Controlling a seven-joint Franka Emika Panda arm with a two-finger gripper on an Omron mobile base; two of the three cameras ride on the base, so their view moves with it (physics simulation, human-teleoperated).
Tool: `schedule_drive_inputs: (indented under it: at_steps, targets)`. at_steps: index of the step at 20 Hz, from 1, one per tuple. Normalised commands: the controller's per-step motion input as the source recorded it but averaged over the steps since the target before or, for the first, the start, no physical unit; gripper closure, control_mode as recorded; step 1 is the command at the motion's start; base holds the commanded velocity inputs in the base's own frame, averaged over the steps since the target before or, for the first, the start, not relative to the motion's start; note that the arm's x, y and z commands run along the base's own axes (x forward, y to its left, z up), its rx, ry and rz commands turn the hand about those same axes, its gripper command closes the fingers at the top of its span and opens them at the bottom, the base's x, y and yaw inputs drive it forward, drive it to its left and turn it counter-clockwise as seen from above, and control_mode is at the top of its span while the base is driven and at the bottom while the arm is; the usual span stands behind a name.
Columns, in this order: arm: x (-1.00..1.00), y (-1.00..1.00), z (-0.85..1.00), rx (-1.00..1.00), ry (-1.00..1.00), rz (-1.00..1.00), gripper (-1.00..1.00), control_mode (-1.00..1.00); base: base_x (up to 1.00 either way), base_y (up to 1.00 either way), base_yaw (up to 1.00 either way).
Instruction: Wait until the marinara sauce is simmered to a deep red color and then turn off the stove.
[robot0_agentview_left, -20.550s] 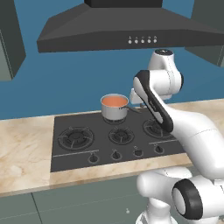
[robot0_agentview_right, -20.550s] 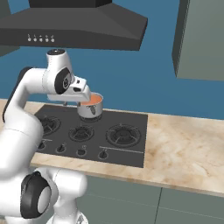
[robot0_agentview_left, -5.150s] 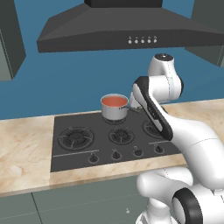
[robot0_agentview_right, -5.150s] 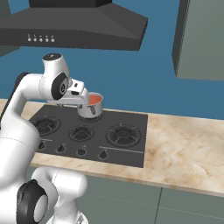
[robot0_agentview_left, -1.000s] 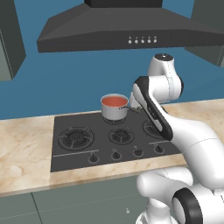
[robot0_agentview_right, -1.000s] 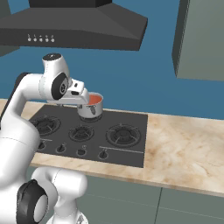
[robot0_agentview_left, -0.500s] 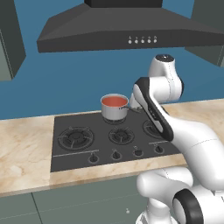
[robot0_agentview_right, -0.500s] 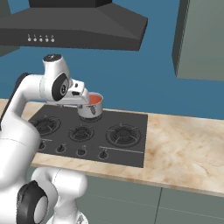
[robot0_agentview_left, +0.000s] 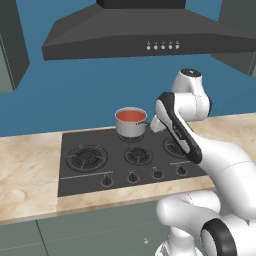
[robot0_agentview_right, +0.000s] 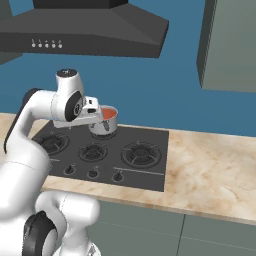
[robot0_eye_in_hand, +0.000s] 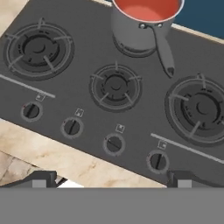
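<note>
The pincer (robot0_eye_in_hand: 111, 177) hangs above the front edge of the stove (robot0_agentview_left: 75, 172), looking down on it. Two dark finger tips (robot0_eye_in_hand: 39, 178) stand far apart at the bottom of the hand view, so it is wide open with nothing between them.

Biggest of all is the dark grey range hood (robot0_agentview_left: 140, 35), high above the pincer and running well past it on both sides, with a row of small white buttons (robot0_agentview_left: 163, 46) on its front face. Below the hand lies the marbled beige counter (robot0_agentview_right: 215, 175), which stretches away to either side of the cooktop. The stove is sunk into that counter, directly under the pincer and reaching away from it toward the blue wall (robot0_agentview_left: 85, 95).

Its burners spread out in front of the hand: one large grate (robot0_eye_in_hand: 38, 49) off to one side, a smaller grate (robot0_eye_in_hand: 116, 85) straight ahead, and another large grate (robot0_eye_in_hand: 197, 109) off to the other side. Beyond the middle grate, on the far row by the wall, stands a steel saucepan (robot0_eye_in_hand: 135, 33), with its handle (robot0_eye_in_hand: 162, 50) pointing back toward the pincer.

The marinara sauce (robot0_eye_in_hand: 148, 8) fills that pan, a flat orange-red surface, the farthest thing from the hand on the cooktop. Nearest the finger tips, along the stove's front strip, sit four small round knobs (robot0_eye_in_hand: 113, 144), just ahead of the pincer and below it.
</note>
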Motion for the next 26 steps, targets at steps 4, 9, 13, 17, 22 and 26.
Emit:
schedule_drive_inputs:
  at_steps: [4,9,13,17,22,26]
  targets:
    - [-0.02,0.00,-0.46,-0.03,0.11,0.34,-1.00,-1.00,0.00,0.00,0.00]
    - [0.00,0.00,-0.51,-0.03,0.15,0.35,-1.00,-1.00,0.00,0.00,0.00]
    - [0.01,0.00,-0.61,-0.04,0.21,0.30,-1.00,-1.00,0.00,0.00,0.00]
    - [0.03,0.00,-0.60,-0.06,0.23,0.27,-1.00,-1.00,0.00,0.00,0.00]
    - [0.00,0.00,-0.45,-0.07,0.15,0.24,-1.00,-1.00,0.00,0.00,0.00]
    - [0.00,0.01,-0.28,-0.05,0.04,0.16,-1.00,-1.00,0.00,0.00,0.00]
